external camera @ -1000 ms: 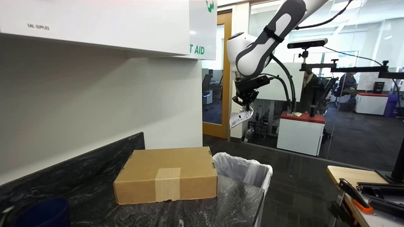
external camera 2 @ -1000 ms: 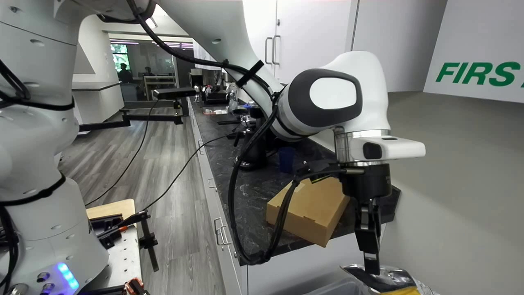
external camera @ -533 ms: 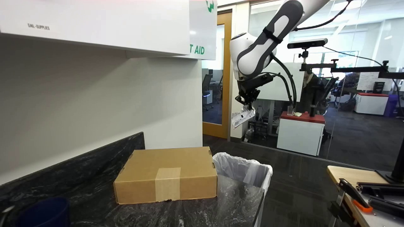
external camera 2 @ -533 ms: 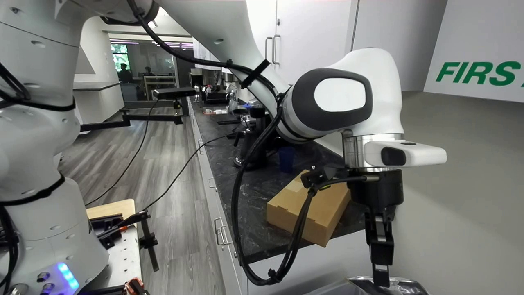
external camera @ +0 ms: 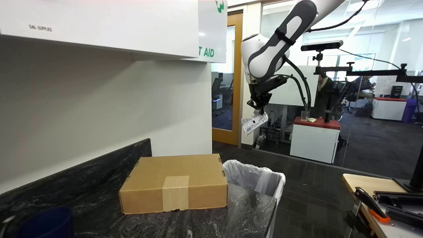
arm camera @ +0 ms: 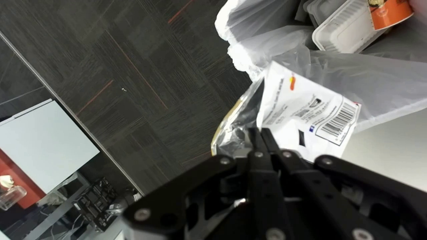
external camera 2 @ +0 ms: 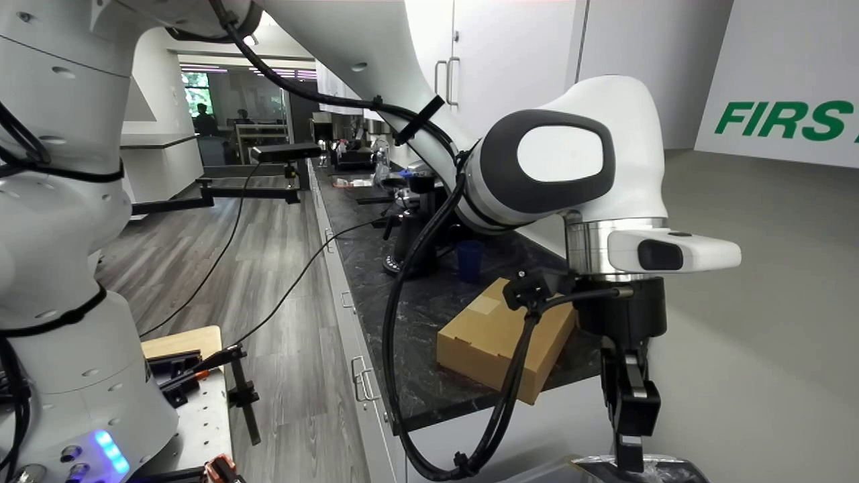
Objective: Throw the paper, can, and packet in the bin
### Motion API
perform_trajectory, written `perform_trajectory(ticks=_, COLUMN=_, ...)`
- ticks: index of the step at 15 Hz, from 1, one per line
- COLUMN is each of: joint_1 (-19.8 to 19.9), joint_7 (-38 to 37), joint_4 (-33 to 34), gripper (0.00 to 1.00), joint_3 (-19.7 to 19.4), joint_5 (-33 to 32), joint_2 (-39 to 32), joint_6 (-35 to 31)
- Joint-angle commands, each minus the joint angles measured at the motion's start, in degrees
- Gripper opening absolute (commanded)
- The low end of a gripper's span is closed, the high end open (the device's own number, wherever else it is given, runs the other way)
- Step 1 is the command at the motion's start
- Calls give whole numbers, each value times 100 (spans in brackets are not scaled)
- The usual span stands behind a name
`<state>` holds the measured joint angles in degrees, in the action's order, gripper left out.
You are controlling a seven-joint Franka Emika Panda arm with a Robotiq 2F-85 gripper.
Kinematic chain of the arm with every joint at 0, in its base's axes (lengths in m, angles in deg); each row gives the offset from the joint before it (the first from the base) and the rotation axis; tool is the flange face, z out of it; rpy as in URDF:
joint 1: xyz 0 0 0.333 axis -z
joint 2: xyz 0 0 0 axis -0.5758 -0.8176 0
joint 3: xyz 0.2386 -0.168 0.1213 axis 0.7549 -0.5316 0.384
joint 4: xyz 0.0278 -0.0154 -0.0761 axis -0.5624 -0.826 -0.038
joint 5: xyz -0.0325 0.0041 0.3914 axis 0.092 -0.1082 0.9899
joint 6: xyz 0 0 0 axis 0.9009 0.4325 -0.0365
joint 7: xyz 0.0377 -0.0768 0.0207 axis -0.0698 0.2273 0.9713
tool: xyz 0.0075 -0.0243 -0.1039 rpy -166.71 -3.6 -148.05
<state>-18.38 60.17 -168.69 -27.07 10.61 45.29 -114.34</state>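
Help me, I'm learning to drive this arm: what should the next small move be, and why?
I'd likely shift the packet sideways, more fully over the bin, before letting go: in the wrist view the jaws are shut on it, and it covers both part of the bin's rim and some floor.
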Motion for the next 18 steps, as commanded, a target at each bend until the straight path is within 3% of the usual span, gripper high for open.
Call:
perform_trajectory(ticks=1, joint_1=54, joint_7=289, joint_4=204, gripper=33, joint_3=-31, joint_5=30, joint_2=-96, joint_6=199)
perform_trajectory(ticks=11, joint_1=-10, joint_7=264, joint_4=325, gripper=96, joint_3=-146, joint_5=-138, joint_2=-203, joint_6=262)
perform_trajectory(ticks=12, joint_1=-49, joint_7=182, joint_4=355, gripper=99, joint_3=-190, joint_5=-215, joint_2=-209, joint_6=377)
perform_trajectory(ticks=13, joint_1=-2, joint_7=201, joint_4=174, gripper=84, joint_3=-93, joint_5=-73, joint_2=-135, joint_6=98)
perform_trajectory(ticks=15, joint_1=3, joint_7=198, joint_4=211, gripper=98, joint_3=-110, joint_5=-112, joint_2=-135, joint_6=206)
perform_trajectory(ticks=18, joint_1=4, joint_7=197, joint_4=226, gripper=99, joint_3=-113, joint_5=-117, joint_2=-136, joint_6=221)
